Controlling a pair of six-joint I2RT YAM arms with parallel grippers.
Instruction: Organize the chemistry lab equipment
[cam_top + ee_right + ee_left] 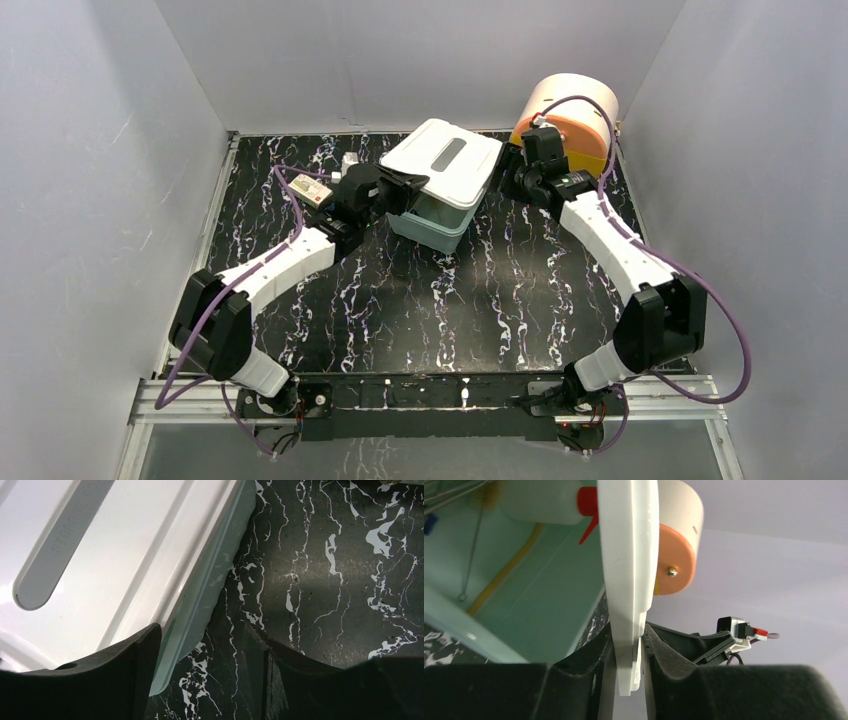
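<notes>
A pale green bin [437, 224] stands at the table's back middle with a white lid [445, 155] lying tilted over it. My left gripper [402, 186] is shut on the lid's left edge [629, 670], which stands edge-on between the fingers. Under the lid, the left wrist view shows the clear wash bottle [541, 500] with its red nozzle [587, 505], yellow tubing [506, 567], a thin wire brush [471, 555] and a small blue cap [428, 524] inside the bin. My right gripper [512, 180] is open and empty [205, 680] beside the bin's right corner [197, 615]. The tube rack is hidden.
An orange and white drum [570, 112] stands at the back right, just behind my right wrist; it also shows in the left wrist view [676, 555]. A small labelled box [312, 188] lies at the back left. The black marbled table [450, 300] is walled on three sides.
</notes>
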